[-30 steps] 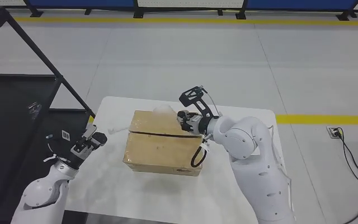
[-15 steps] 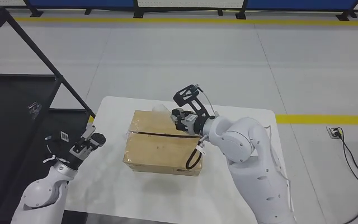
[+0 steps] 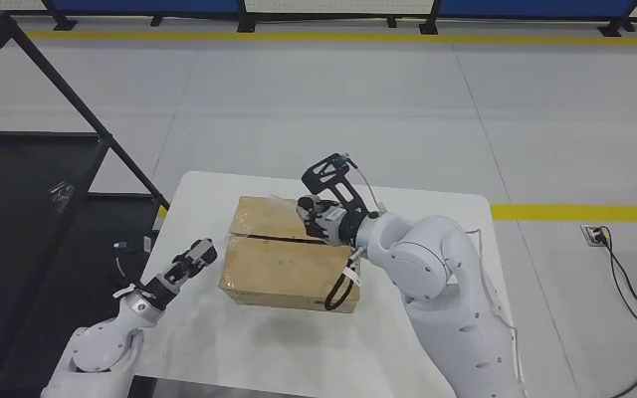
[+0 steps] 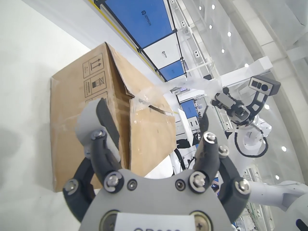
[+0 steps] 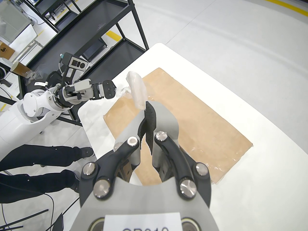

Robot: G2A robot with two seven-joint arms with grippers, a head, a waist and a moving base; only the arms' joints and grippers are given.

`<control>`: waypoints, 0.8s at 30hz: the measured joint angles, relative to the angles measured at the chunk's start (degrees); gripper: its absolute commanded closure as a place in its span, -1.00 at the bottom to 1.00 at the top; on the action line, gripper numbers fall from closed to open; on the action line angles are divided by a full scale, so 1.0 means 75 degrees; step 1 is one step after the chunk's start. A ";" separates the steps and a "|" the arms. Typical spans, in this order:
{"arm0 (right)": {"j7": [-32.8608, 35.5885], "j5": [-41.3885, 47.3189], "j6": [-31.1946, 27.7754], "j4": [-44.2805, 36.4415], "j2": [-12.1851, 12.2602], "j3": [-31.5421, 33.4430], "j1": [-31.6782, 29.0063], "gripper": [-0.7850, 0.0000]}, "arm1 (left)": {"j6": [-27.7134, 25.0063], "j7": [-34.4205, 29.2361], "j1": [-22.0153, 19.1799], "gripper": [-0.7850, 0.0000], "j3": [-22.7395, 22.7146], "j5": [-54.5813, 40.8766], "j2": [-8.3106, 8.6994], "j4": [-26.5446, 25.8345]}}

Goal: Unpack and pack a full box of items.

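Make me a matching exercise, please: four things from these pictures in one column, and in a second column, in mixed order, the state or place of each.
Things
1. left tool
2. right tool
3. cardboard box
4. whitish strip

States or places
A. resting on the white table
B. open, near one short end of the box
C. shut on a thin piece
D. pinched in a tool, above the box

Pairs: 1-B, 2-C, 3-A, 4-D

overhead camera looks down; both wrist cameras share the box [image 3: 284, 269].
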 measured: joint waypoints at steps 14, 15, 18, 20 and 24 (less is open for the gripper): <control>-0.0086 0.0101 0.0149 0.0127 0.0063 -0.0169 0.0126 1.00 | 0.0221 0.0194 -0.0212 0.95 0.0385 0.0429 -0.0031 0.0222; -0.0093 0.0106 0.0151 0.0124 0.0068 -0.0176 0.0126 1.00 | 0.0229 0.0202 -0.0220 1.00 0.0391 0.0426 -0.0031 0.0229; -0.0125 0.0137 0.0152 0.0111 0.0085 -0.0186 0.0118 1.00 | 0.0231 0.0236 -0.0244 1.00 0.0366 0.0414 -0.0024 0.0220; -0.0146 0.0155 0.0148 0.0081 0.0100 -0.0187 0.0095 1.00 | 0.0217 0.0244 -0.0251 1.00 0.0314 0.0393 -0.0014 0.0185; -0.0161 0.0214 0.0118 -0.0026 0.0133 -0.0159 0.0028 1.00 | 0.0175 0.0189 -0.0243 1.00 0.0161 0.0283 0.0018 0.0076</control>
